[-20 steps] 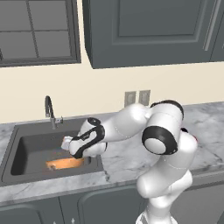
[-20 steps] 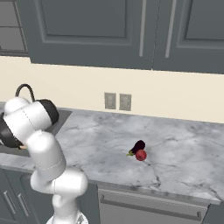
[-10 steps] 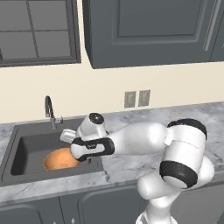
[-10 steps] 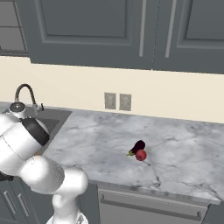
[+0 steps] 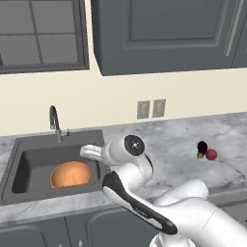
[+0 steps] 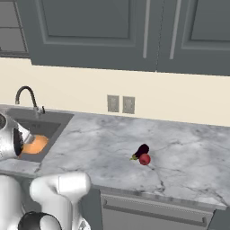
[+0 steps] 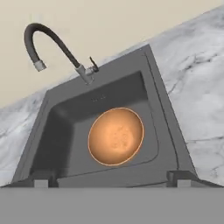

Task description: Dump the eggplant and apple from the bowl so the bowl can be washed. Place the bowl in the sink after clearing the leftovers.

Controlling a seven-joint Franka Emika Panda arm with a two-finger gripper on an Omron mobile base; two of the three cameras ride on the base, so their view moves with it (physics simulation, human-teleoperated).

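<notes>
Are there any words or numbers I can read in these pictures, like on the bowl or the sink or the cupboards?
None: no words, numbers, brands or signs can be read.
The bowl is plain orange.
The sink, faucet and cupboards bear no writing.
The wall outlets have no markings.
The eggplant and apple carry no stickers.

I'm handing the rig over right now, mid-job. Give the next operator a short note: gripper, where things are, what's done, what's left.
Gripper: open, holding nothing, raised above the sink's near edge.
Round orange-tan bowl: upright and empty on the floor of the dark grey sink, below the curved faucet.
Dark purple eggplant and small red apple: out of the bowl, lying close together on the marble counter.
Done: leftovers dumped, bowl in sink.
Left: probably nothing but pulling the arm clear.
</notes>
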